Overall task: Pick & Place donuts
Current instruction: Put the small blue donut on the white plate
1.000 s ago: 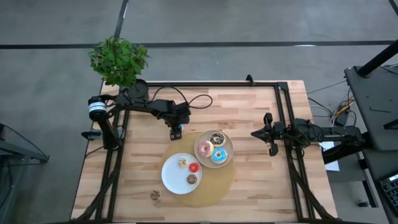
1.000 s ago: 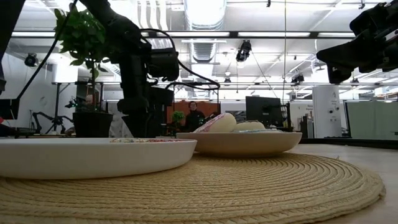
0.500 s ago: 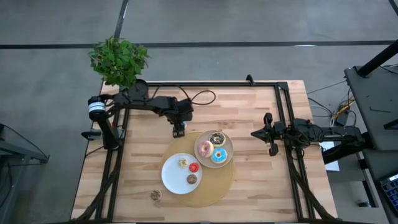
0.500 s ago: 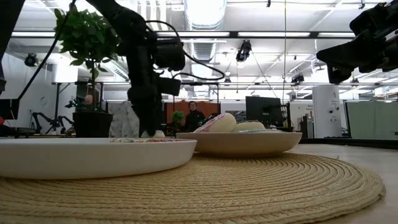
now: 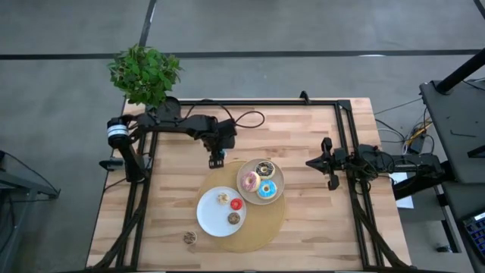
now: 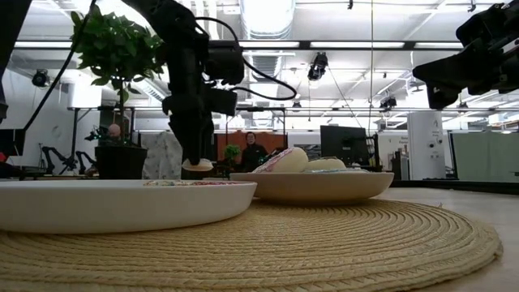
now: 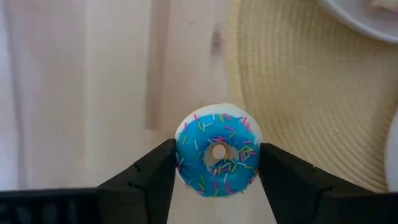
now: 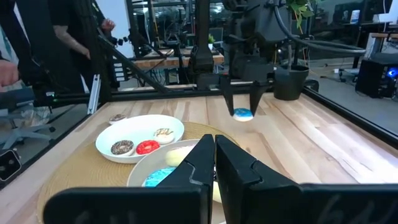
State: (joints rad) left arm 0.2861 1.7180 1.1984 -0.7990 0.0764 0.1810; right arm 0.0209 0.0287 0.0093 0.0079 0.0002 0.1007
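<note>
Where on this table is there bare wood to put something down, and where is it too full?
Bare wood lies between the beige plate and the right gripper, also along the table's left edge beside the white plate. It is crowded on the woven mat, and near the left gripper holding the mini blue donut.

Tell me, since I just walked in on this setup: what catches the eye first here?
The left gripper, held above the bare wood beside the round woven placemat, clamps a small blue-frosted sprinkled donut. On the mat, a white plate holds three mini donuts and a beige bowl three bigger ones. The right gripper waits shut at the table's right edge.
</note>
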